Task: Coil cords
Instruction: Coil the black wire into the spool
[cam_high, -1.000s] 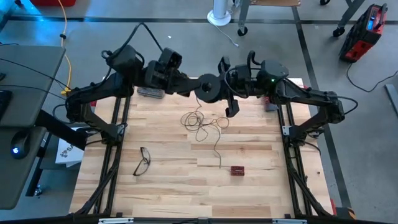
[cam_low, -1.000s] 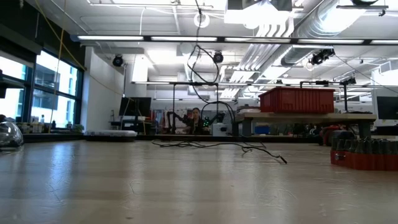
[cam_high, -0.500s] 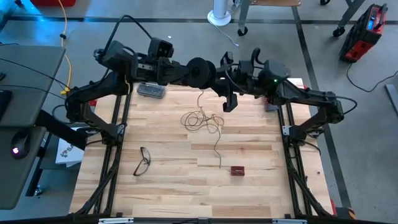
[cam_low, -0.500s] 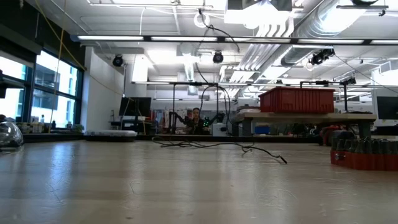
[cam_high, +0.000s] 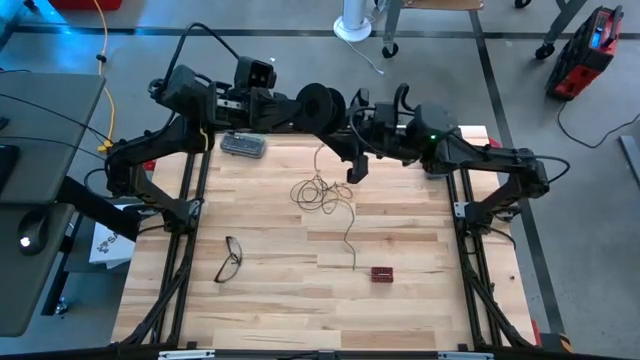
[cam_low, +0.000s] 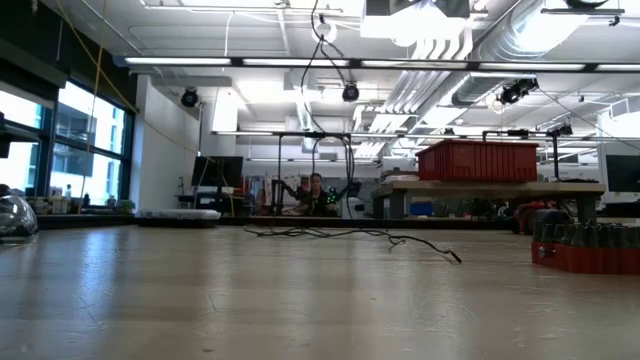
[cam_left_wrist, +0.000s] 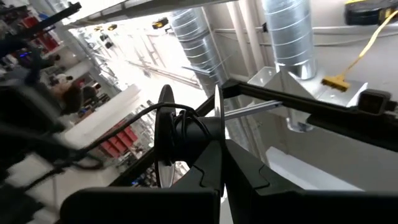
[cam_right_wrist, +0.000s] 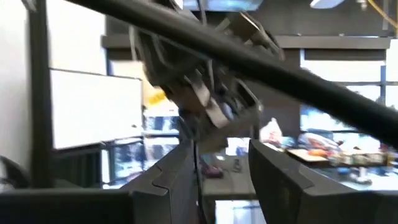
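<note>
The cord is one thin dark wire. Part of it is wound on a small black reel (cam_high: 320, 103), held high over the table's far edge by my left gripper (cam_high: 303, 107), which is shut on it. From the reel the wire (cam_high: 320, 160) hangs down to a loose tangle (cam_high: 322, 192) lying on the wood; its free end (cam_high: 353, 267) trails toward the near edge. My right gripper (cam_high: 352, 168) hovers just right of the hanging wire, open. In the right wrist view the wire (cam_right_wrist: 196, 158) runs close beside one finger (cam_right_wrist: 177, 177); I cannot tell whether they touch. My left gripper pinches one thin flange of the reel (cam_left_wrist: 217, 134) at its rim, between its two fingers (cam_left_wrist: 202, 180). The reel is lifted clear of the table. Wound wire (cam_left_wrist: 186, 127) sits between the two flanges.
Black-framed eyeglasses (cam_high: 230, 258) lie at the near left. A small red block (cam_high: 382, 273) sits near the wire's free end. A grey flat device (cam_high: 243, 145) lies at the far left under the left arm. Bare wood fills the near half.
My left gripper has carried the reel up and toward the table's far edge, turning as it went. The hanging wire has lengthened and the tangle has drawn in a little. My right gripper has shifted slightly toward the table's far edge and opened.
</note>
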